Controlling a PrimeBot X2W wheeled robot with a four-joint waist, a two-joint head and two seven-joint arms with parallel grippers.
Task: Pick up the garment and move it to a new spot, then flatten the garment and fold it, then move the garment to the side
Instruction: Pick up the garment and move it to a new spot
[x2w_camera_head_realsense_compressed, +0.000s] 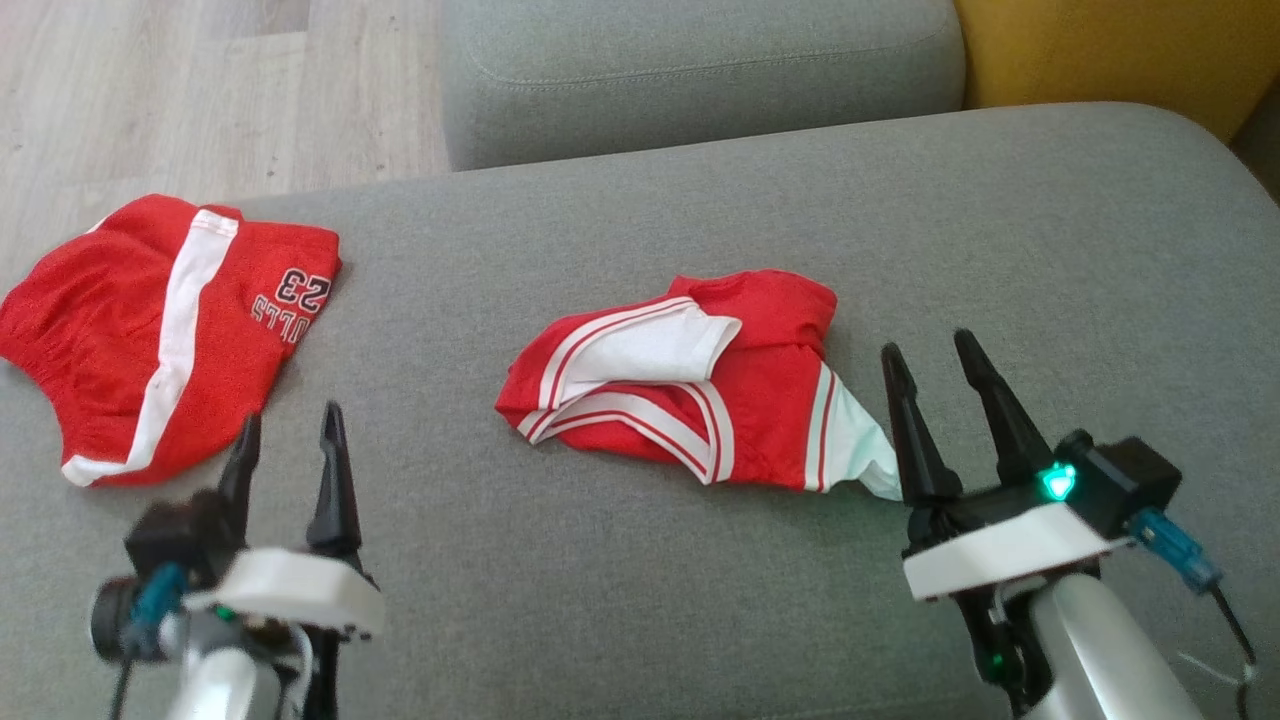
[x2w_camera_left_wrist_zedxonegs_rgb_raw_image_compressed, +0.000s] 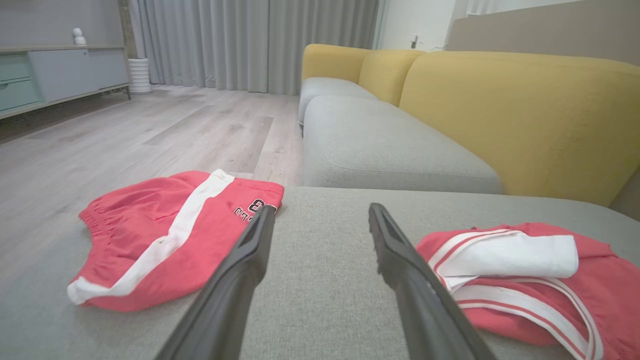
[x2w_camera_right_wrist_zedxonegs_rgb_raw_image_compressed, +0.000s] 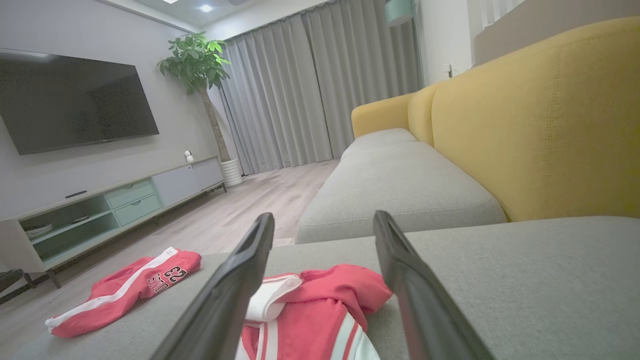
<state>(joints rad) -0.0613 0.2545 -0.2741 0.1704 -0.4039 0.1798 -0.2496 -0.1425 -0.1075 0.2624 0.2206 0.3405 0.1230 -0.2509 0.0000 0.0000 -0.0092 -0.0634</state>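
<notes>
Left claw: your left gripper (x2w_camera_head_realsense_compressed: 291, 415) has its two fingers spread apart with nothing between them; through the gap the left wrist view (x2w_camera_left_wrist_zedxonegs_rgb_raw_image_compressed: 321, 207) shows bare grey cushion (x2w_camera_head_realsense_compressed: 640, 600)
Right claw: your right gripper (x2w_camera_head_realsense_compressed: 928, 343) is likewise spread wide and holds nothing
Shorts, place: the red shorts (x2w_camera_head_realsense_compressed: 120, 310) lie flat at the far left corner of the cushion, just ahead and to the left of your left gripper; its left fingertip sits just beside their near hem, and you cannot tell whether it touches
Jersey, place: the red jersey (x2w_camera_head_realsense_compressed: 760, 400) lies bunched mid-cushion, between the two grippers and nearer the right one; its white corner reaches the base of that gripper's left finger
Shorts, axis: the white side stripe runs away from you, leaning right; the gathered waistband faces left and the "23" print sits at the far right corner, upside down to you
Jersey, axis: long way across the cushion, left to right, with the right end nearer you
Hard to read: lettering under the "23" is partly folded away
Cut off: the left wrist view loses the jersey (x2w_camera_left_wrist_zedxonegs_rgb_raw_image_compressed: 600, 280) at its right edge; in the right wrist view the left finger crosses the jersey (x2w_camera_right_wrist_zedxonegs_rgb_raw_image_compressed: 325, 310)
Unclear: the jersey's folds hide which opening is neck or arm
</notes>
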